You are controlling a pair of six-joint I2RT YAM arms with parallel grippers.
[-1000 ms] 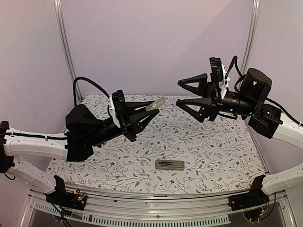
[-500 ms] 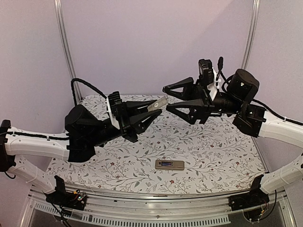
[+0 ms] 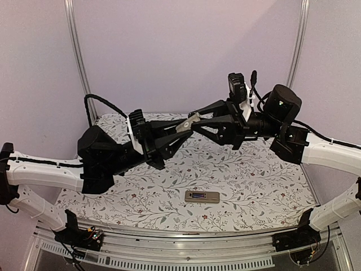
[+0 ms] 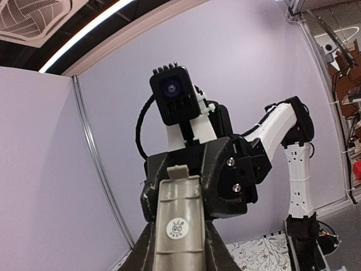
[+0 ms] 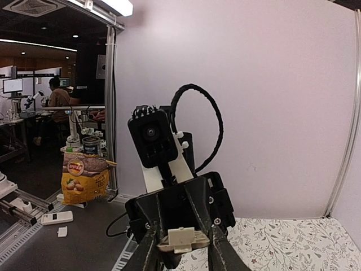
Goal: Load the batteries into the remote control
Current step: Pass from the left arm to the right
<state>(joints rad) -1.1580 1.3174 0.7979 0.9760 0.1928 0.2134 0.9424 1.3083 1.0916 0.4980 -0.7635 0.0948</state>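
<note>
The remote control lies flat on the flowered table, near the front middle, grey-tan back up with a dark bluish patch in it. I cannot make out single batteries. High over the table my left gripper is shut on a grey-tan battery cover, seen close up with its round sticker. My right gripper faces it from the right, and its fingers press both sides of the cover's tabbed end.
Aluminium frame posts rise at the back corners before pale walls. A metal rail runs along the near edge. Beyond the cell, the right wrist view shows a yellow snack bag and a can.
My right arm has swung left toward the left gripper, and its jaws have narrowed from wide open onto the end of the cover. The left arm and the remote have stayed put.
</note>
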